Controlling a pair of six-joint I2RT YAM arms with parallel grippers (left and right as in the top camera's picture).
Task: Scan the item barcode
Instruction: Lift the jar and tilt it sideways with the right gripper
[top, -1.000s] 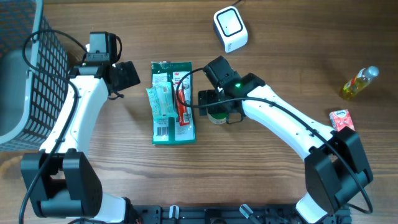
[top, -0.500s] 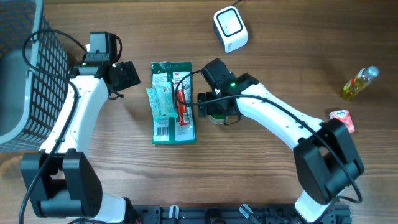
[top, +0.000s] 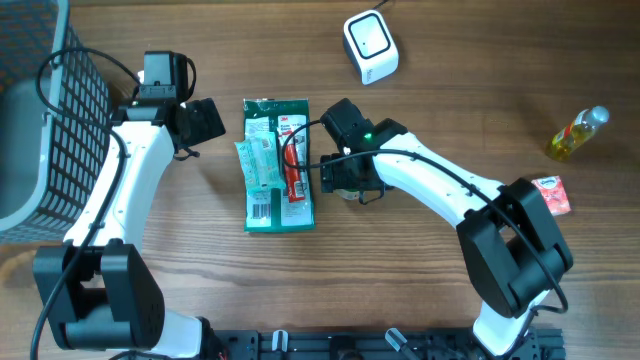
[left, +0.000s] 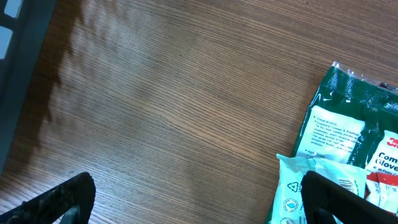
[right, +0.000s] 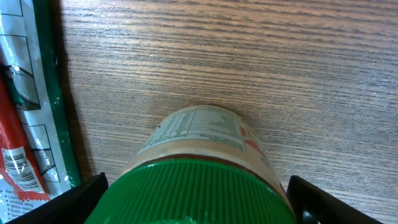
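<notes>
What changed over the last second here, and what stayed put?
The right arm swung its elbow leftward, and the right gripper lowered slightly over the green-lidded jar, jaws either side of the lid, no grip evident. The left gripper, green packet, scanner, bottle and red carton stayed put.

Left arm (top: 110, 190): we reach it up the left side from its base at the near edge, then bend it to the right at the top.
Left gripper (top: 205, 120): we hold it wide open and point it to the right.
Left fingers (left: 62, 199): we see one tip in each bottom corner of the left wrist view, far apart.
Right arm (top: 440, 190): we stretch it from its base at the near right, up and left toward the middle.
Right gripper (top: 345, 178): we point it down, and its fingers (right: 84, 196) stand wide apart.
</notes>
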